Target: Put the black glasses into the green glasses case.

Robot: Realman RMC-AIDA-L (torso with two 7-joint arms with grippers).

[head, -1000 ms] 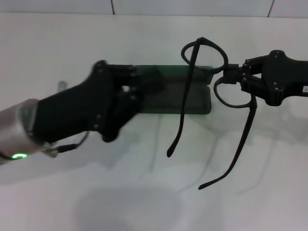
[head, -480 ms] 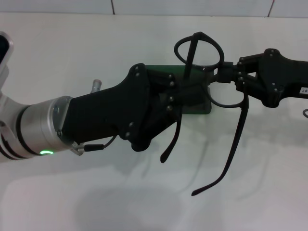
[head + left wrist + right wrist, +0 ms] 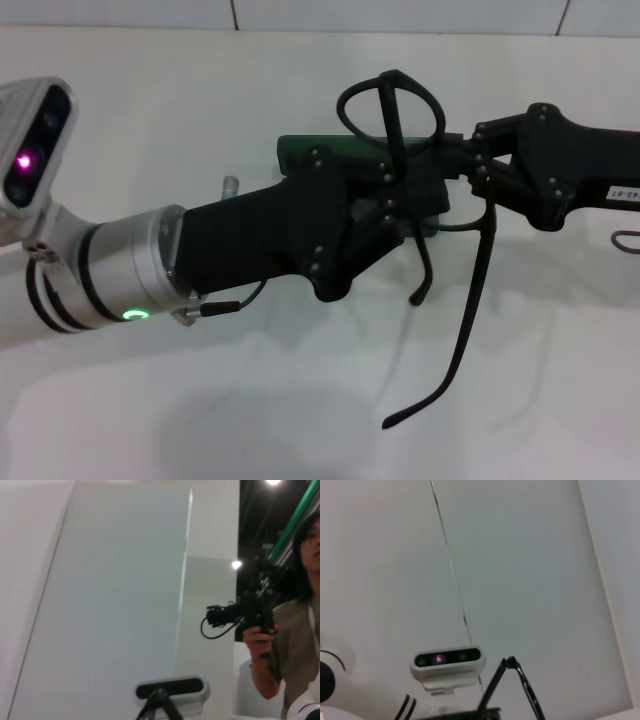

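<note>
Right pincer [image 3: 462,165] comes in from three o'clock in the head view, clamped on the black glasses [image 3: 400,110] at the bridge between the two lenses. The glasses hang in the air above the white table [image 3: 150,120], temple arms open and trailing down toward six o'clock. Left pincer [image 3: 400,195] reaches in from nine o'clock, its black body lying across the green glasses case [image 3: 300,150]; only the case's far edge and part of its right end show. The left pincer is closed; can't tell whether the case lid is up.
</note>
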